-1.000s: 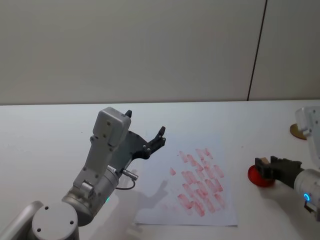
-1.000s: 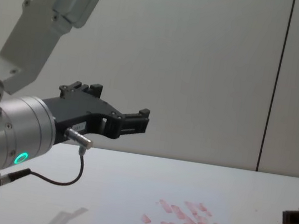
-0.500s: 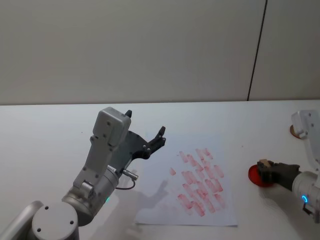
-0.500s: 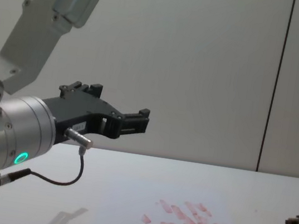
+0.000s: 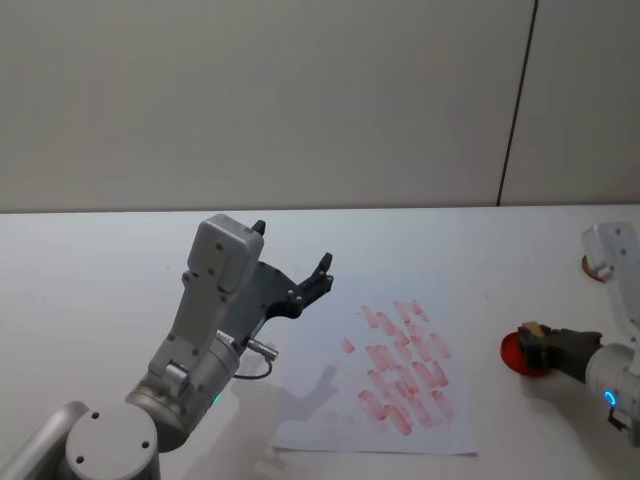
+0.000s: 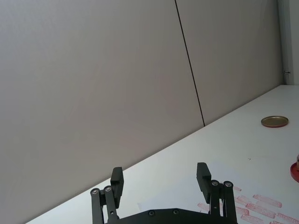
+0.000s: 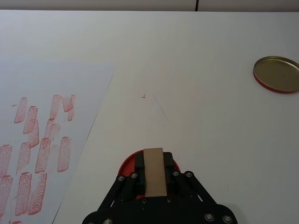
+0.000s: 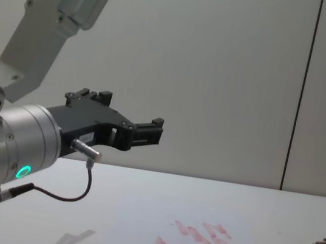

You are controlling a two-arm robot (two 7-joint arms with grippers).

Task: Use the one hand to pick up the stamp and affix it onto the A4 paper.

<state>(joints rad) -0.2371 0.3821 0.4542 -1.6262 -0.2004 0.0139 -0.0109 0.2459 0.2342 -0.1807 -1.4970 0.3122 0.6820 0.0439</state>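
The right gripper point(image 5: 541, 350) is clamping the wooden stamp point(image 7: 154, 173) on the red ink pad point(image 7: 126, 164), beside the A4 paper point(image 5: 335, 405); stamping the sheet is not yet done; the left gripper point(image 6: 160, 176) is hovering left of it, fingers spread

Hidden and cropped
Red ink pad point(image 7: 126, 165) mostly hidden beneath the right gripper point(image 7: 153, 162) and stamp point(image 7: 154, 176), lower centre; A4 paper point(image 7: 79, 84) runs off the left edge; whether stamp touches pad cannot be told.
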